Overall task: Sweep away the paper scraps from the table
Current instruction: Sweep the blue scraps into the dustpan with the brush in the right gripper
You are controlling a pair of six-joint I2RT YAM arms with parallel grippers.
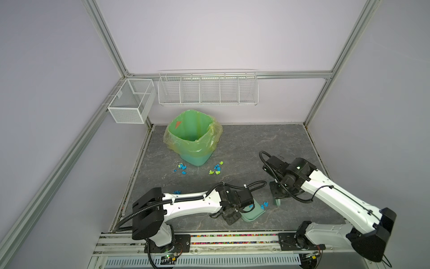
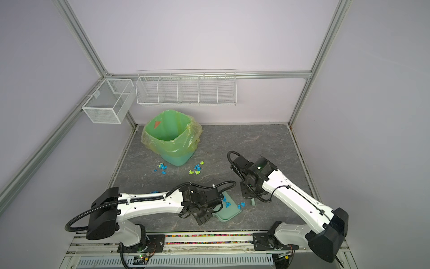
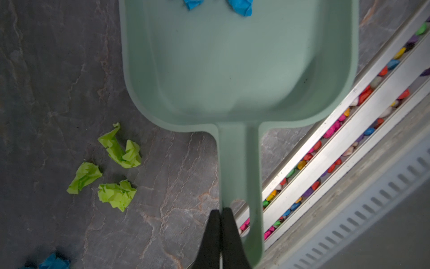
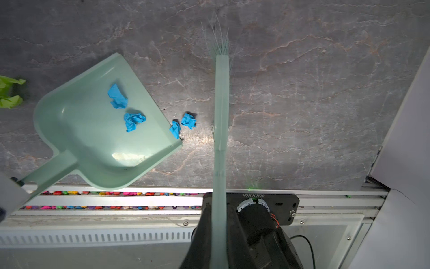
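A: What do we find at the left tool (image 3: 221,210)?
B: We find it closed on the handle of the dustpan (image 3: 232,58), which sits at the near side of the worktop (image 1: 256,144).
A: And the right tool (image 4: 218,208)?
B: Clamped on the brush (image 4: 221,104), just right of the dustpan.
A: Where do we locate the paper scraps (image 4: 133,121)?
B: Two blue ones in the dustpan, two at its lip, lime-green ones on the worktop left of it, more scattered by the bin (image 1: 195,160), far left.
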